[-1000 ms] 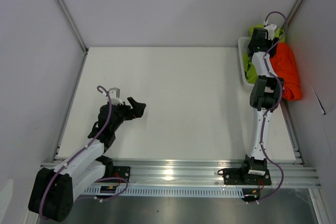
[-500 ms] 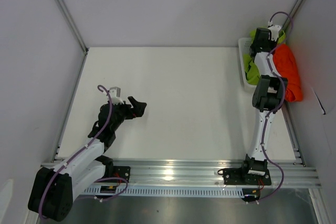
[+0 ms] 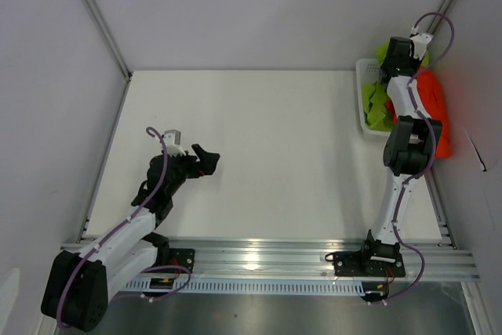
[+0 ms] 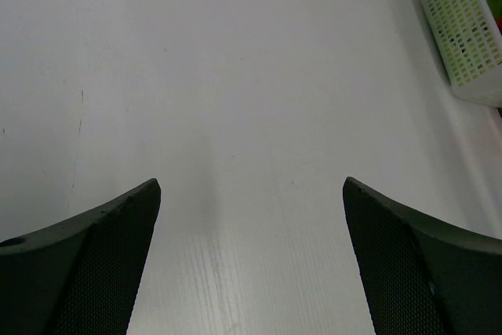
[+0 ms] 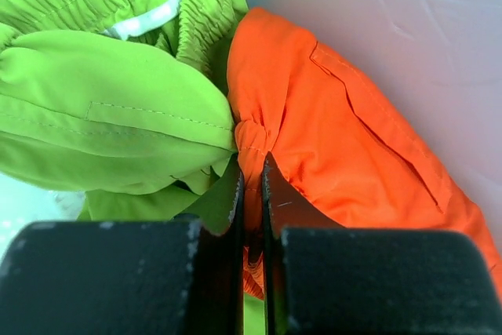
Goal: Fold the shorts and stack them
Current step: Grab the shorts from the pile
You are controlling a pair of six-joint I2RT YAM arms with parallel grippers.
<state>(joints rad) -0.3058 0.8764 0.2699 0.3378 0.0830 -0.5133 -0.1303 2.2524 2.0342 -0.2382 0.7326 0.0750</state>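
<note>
White surface (image 3: 259, 139): at the basket (image 4: 463, 37), the right hand (image 5: 251, 166) pinches the orange shorts (image 5: 353, 139), green shorts (image 5: 102, 107) alongside; well left of the basket, the left hand (image 4: 251, 186) gapes, released.

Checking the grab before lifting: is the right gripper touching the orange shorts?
Touching. The right wrist view shows the right gripper pinching a bunched fold of the orange shorts.
</note>
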